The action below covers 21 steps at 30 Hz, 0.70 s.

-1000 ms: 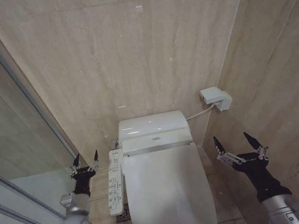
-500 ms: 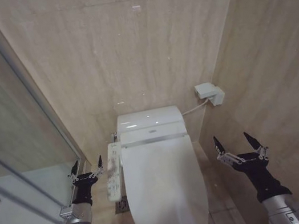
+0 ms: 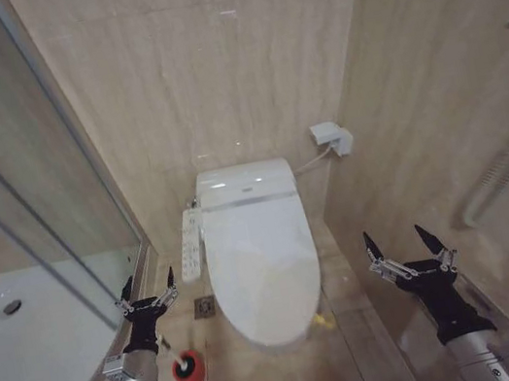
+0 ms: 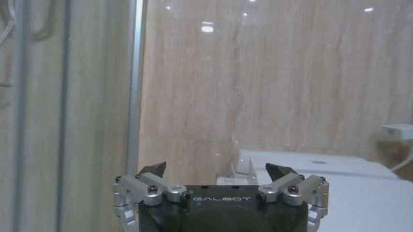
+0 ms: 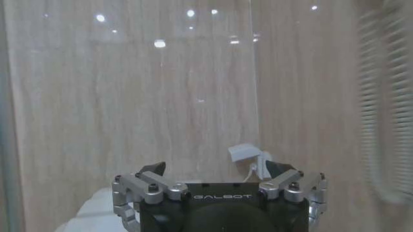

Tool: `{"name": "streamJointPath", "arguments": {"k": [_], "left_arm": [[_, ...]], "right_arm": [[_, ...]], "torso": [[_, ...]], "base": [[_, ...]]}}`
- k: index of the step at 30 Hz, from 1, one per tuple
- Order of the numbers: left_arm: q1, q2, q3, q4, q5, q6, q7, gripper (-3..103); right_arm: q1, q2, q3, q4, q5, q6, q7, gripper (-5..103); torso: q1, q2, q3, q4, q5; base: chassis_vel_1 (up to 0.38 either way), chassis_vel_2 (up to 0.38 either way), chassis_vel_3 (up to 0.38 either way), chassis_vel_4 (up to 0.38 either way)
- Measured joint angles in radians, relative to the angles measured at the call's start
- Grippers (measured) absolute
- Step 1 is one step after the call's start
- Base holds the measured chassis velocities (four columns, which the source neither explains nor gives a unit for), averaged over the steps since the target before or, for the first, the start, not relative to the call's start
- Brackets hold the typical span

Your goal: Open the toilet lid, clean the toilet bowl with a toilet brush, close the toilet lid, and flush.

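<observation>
The glossy white toilet lid [image 3: 260,259] lies shut over the toilet bowl, which is hidden beneath it; a small yellow tag [image 3: 323,320] shows at the lid's front right edge. A white button panel [image 3: 191,245] runs along the toilet's left side. On the floor at the front left stands the round red holder [image 3: 188,370] of the toilet brush, its thin white handle rising behind my left gripper [image 3: 146,293]. That gripper is open and held up left of the toilet, holding nothing. My right gripper [image 3: 405,243] is open to the right of the toilet, also holding nothing. The left wrist view shows the toilet's top [image 4: 310,164].
A glass shower enclosure [image 3: 22,212] with a white tray [image 3: 24,340] fills the left side. Beige tiled walls close in behind and on the right. A white wall box [image 3: 332,137] with a cable sits right of the cistern. A floor drain [image 3: 206,306] lies beside the toilet.
The whole view has pulled back and swung, so the camera has moved: the toilet now looks smaller and farther, and the red holder and shower tray have come into view. Both grippers stay open.
</observation>
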Motion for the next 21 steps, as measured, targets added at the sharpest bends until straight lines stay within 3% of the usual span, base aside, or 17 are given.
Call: {"name": "streamJointPath", "arguments": {"k": [2, 4, 5, 8, 12, 14, 21], "left_arm": [[0.002, -0.002, 0.0, 0.0, 0.001, -0.001, 0.002, 100], [0.002, -0.003, 0.0, 0.0, 0.001, -0.002, 0.002, 100], [0.002, -0.003, 0.0, 0.001, 0.001, -0.003, 0.003, 100], [0.002, -0.004, -0.002, 0.002, 0.001, -0.004, 0.003, 100], [0.002, -0.004, -0.002, 0.006, 0.001, -0.006, 0.004, 100], [0.002, -0.006, -0.002, 0.006, 0.002, -0.008, 0.004, 100], [0.011, -0.012, 0.002, 0.009, 0.012, -0.021, 0.001, 100]], "right_arm": [[0.0, 0.0, 0.0, 0.0, 0.0, 0.0, 0.0, 100], [0.0, 0.0, 0.0, 0.0, 0.0, 0.0, 0.0, 100], [0.0, 0.0, 0.0, 0.0, 0.0, 0.0, 0.0, 100], [0.0, 0.0, 0.0, 0.0, 0.0, 0.0, 0.0, 100], [0.0, 0.0, 0.0, 0.0, 0.0, 0.0, 0.0, 100], [0.0, 0.0, 0.0, 0.0, 0.0, 0.0, 0.0, 100], [0.0, 0.0, 0.0, 0.0, 0.0, 0.0, 0.0, 100]], "torso": [[0.0, 0.0, 0.0, 0.0001, 0.0018], [0.0, 0.0, 0.0, -0.0003, 0.0014], [0.0, 0.0, 0.0, 0.0, -0.0005], [0.0, 0.0, 0.0, 0.0003, 0.002], [-0.001, 0.0, 0.0, 0.0001, -0.0003], [-0.001, 0.0, 0.0, 0.0002, 0.0013], [0.001, 0.0, 0.0, -0.0002, 0.0005]], "base": [[0.377, -0.364, -0.352, 0.375], [0.389, -0.37, -0.364, 0.36], [0.355, -0.37, -0.364, 0.373], [0.31, -0.3, -0.315, 0.336], [0.207, -0.224, -0.213, 0.234], [0.143, -0.077, -0.114, 0.109], [-0.06, 0.04, 0.049, -0.043]]}}
